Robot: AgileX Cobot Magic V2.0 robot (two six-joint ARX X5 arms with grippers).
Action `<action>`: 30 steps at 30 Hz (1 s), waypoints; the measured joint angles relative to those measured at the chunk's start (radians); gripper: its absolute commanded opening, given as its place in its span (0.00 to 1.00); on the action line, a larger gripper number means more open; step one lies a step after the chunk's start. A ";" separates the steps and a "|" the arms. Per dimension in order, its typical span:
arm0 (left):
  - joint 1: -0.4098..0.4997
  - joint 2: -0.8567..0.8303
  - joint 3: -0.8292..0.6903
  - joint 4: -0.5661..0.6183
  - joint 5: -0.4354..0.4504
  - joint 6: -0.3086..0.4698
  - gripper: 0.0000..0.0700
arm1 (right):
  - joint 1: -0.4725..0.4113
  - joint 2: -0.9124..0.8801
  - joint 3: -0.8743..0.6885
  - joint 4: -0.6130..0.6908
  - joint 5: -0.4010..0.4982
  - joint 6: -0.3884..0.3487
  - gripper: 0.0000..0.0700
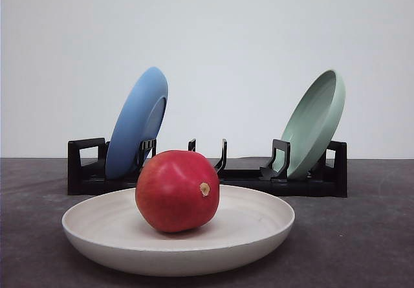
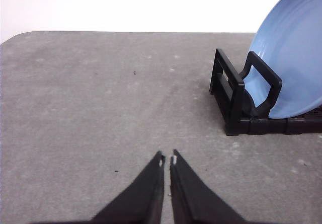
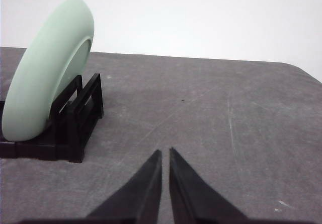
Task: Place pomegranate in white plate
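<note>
Resting in the middle of the white plate (image 1: 84, 226), the pomegranate (image 1: 177, 190) shows us a smooth, glossy red skin and a small tan nub turned toward the right. We see that the plate is wide, shallow and matte cream-white, with a low raised rim, and sits flat on the speckled gray table (image 1: 362, 236). Behind it a black slotted rack (image 1: 84, 171) holds a blue plate (image 1: 137, 123) on the left and a pale green plate (image 1: 315, 123) on the right, both tilted on edge. We find open tabletop on either side of the white plate and ahead of both grippers. The left gripper (image 2: 167, 159) hangs low over bare table beside the rack's end, its dark tapered fingers pressed nearly together around nothing. The right gripper (image 3: 165, 152) is likewise closed to a sliver, empty.
</note>
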 measured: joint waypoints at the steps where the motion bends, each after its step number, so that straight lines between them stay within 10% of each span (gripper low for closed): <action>1: 0.000 0.000 0.000 0.000 0.000 0.000 0.00 | 0.000 0.000 0.000 0.000 0.000 0.000 0.03; 30: 0.000 0.000 0.000 0.000 0.000 0.000 0.00 | 0.000 0.000 0.000 0.000 0.000 0.000 0.03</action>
